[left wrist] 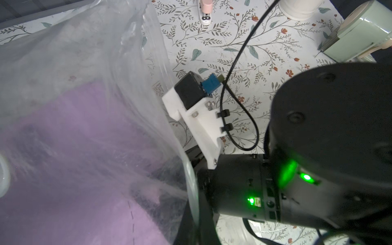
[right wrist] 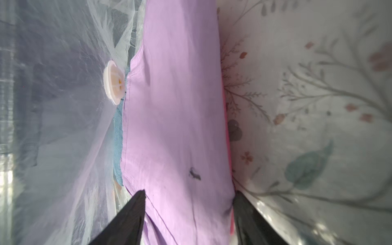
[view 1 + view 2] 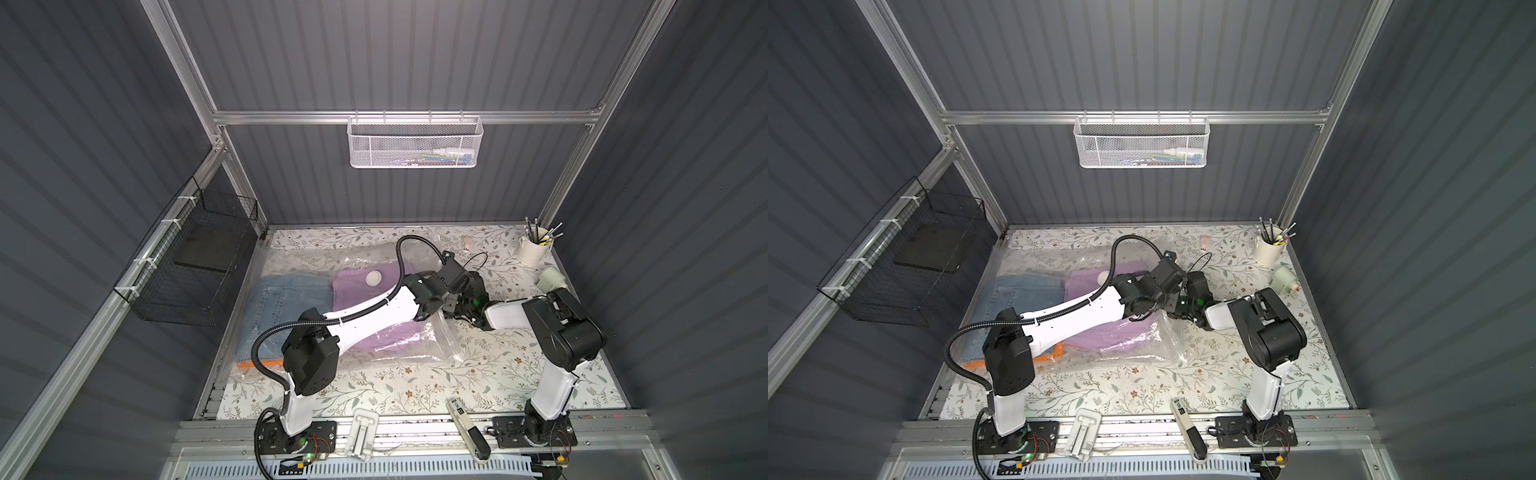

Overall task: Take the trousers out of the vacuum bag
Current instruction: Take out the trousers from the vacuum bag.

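Lilac trousers (image 2: 180,106) sit between the right claw's (image 2: 188,197) spread fingers (image 2: 127,222) inside the vacuum bag (image 2: 63,137); better bite deep on the fold. The left claw (image 3: 449,311) is clenched.

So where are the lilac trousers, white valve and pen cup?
lilac trousers (image 2: 176,106), right wrist view, middle of the folded cloth.
white valve (image 3: 372,277), in a top view, centre of the disc.
pen cup (image 3: 534,252), in a top view, its white outer wall.

The trousers (image 3: 370,338) lie inside the vacuum bag (image 3: 316,259) on the table's (image 3: 478,374) left half.
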Robot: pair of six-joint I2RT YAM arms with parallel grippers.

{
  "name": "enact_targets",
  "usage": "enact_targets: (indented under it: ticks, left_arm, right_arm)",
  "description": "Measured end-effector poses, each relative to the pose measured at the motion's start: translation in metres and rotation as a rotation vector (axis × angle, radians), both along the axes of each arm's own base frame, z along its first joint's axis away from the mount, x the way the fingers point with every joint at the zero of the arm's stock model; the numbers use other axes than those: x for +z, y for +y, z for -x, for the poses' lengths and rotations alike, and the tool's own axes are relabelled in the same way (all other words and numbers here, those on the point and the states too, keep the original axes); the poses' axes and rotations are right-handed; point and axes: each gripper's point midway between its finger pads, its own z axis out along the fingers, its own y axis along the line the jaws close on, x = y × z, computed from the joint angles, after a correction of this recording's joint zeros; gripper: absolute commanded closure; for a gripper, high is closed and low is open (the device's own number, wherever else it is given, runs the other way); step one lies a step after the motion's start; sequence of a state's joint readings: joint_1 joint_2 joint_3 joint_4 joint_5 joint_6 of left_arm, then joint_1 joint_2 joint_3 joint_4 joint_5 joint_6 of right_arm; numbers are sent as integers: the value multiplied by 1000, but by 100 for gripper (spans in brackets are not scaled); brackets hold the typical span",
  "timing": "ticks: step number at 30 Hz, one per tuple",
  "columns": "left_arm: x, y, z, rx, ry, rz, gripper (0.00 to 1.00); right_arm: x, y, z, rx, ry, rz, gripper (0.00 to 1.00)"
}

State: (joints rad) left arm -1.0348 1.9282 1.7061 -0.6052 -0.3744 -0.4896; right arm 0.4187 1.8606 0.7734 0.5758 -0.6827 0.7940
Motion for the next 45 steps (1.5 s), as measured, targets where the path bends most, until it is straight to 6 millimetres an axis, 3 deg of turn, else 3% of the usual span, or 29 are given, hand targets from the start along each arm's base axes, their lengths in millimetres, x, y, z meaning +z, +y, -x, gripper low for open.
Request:
enact_targets:
  ticks: [6,18,25,33,36,38,41,45]
  left_arm:
    - [0,0,0,0,0,0,100]
    - [-3,-1,0,-1,-1,2,100]
    - [-2,-1,-1,0,-5,7,100]
    - [-3,-1,0,-1,-3,6,100]
    - [-3,-1,0,-1,-3,6,100]
    - [-3,-1,0,-1,-3,6,100]
    - [-3,-1,0,-1,-3,5,100]
    - [-3,-1,0,-1,-3,5,100]
  right_arm:
    - [-6,12,4,29,21,-16,39]
    - [17,22,6,70,-3,-103,45]
    - [21,23,7,70,-2,-114,34]
    - [4,30,6,84,8,-86,35]
    - [-1,36,6,96,13,-85,42]
    - [-1,38,7,98,15,-91,52]
    - [3,40,6,98,14,-106,75]
    - [10,42,7,110,12,-129,90]
